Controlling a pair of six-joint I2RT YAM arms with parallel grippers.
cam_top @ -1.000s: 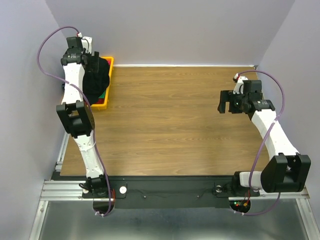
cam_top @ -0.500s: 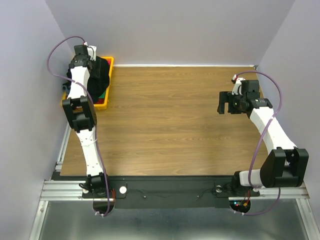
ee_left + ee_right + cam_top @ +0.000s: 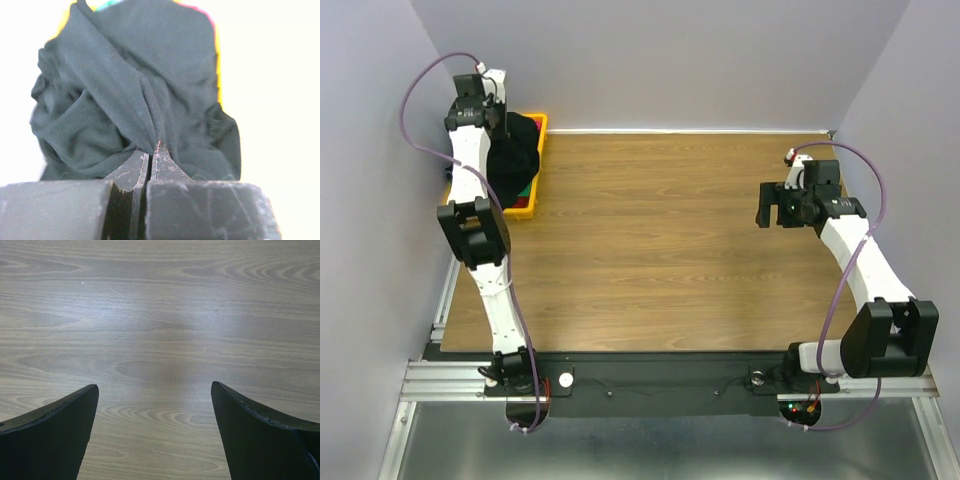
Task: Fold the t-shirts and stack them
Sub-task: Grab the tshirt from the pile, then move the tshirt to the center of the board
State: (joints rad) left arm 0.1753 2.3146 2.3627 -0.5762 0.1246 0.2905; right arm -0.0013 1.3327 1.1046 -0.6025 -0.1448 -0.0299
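A crumpled black t-shirt (image 3: pixel 515 152) lies heaped in the yellow tray (image 3: pixel 539 124) at the table's far left corner, with slivers of green and red cloth (image 3: pixel 526 190) showing under it. In the left wrist view my left gripper (image 3: pixel 150 148) is shut on a pinched fold of the black t-shirt (image 3: pixel 130 95). The left gripper (image 3: pixel 498 125) sits over the tray's back end in the top view. My right gripper (image 3: pixel 768 206) hangs open above bare wood at the right, and the right wrist view shows its fingertips (image 3: pixel 82 405) spread wide with nothing between them.
The wooden table (image 3: pixel 670 240) stretches between the two arms. Purple walls close in at the back and both sides. The tray's front corner (image 3: pixel 525 212) sits close to the left arm's elbow.
My left gripper dipped into the tray and closed on the black t-shirt, then rose a little. The right arm has barely moved.
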